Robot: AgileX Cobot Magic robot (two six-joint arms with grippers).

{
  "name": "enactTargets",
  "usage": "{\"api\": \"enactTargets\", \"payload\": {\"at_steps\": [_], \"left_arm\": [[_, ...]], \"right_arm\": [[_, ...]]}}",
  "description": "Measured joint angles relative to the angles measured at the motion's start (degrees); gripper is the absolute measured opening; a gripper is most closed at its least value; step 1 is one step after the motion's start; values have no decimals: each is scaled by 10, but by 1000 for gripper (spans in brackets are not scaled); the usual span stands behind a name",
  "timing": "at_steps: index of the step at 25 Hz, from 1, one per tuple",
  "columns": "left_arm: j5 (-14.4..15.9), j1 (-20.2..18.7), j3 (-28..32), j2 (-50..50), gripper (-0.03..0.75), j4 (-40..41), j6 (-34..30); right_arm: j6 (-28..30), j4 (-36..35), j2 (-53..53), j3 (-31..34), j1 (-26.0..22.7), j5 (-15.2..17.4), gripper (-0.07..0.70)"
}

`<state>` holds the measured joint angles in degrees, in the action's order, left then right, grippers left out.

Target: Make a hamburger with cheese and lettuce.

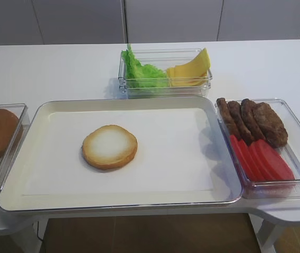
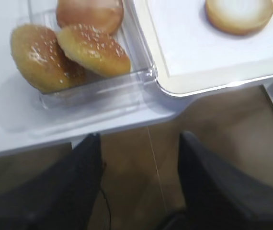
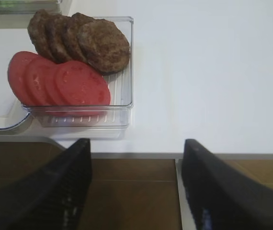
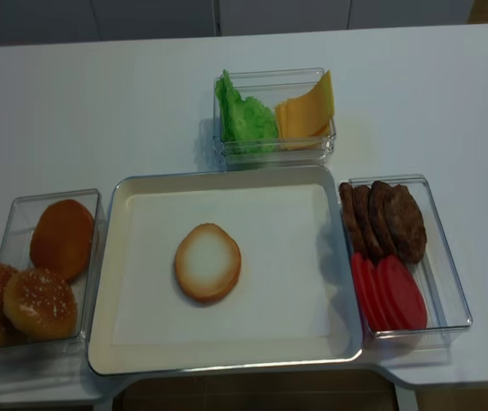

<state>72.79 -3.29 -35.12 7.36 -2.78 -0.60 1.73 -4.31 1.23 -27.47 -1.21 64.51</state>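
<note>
The hamburger is a single round bun half (image 1: 109, 146) with a pale cut face, lying left of centre on the white tray (image 1: 192, 184); it also shows in the second high view (image 4: 207, 262) and the left wrist view (image 2: 240, 14). The green lettuce (image 1: 142, 71) and yellow cheese slices (image 1: 189, 68) stand in one clear box behind the tray. My left gripper (image 2: 139, 143) is open and empty above table height, in front of the table's front edge, near the bun box. My right gripper (image 3: 136, 148) is open and empty above table height, in front of the front edge, right of the patty box. Neither gripper shows in the high views.
A clear box at the left holds domed bun tops (image 4: 43, 278). A clear box at the right holds dark meat patties (image 1: 252, 121) and red tomato slices (image 1: 260, 161). The white table (image 1: 60, 68) reaches back to a wall of cabinets.
</note>
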Motion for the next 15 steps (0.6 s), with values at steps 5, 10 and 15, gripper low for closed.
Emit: {"api": "enactTargets", "payload": {"at_steps": [5,10,15], "left_arm": [[2,0,0,-67,382,13,0],[4,0,3,-83,373,34,15],[4,0,35,-83,373,46,38]], "right_arm": [[0,0,0,0,0,0,449],[0,0,0,0,0,0,449],[0,0,0,0,0,0,449]]}}
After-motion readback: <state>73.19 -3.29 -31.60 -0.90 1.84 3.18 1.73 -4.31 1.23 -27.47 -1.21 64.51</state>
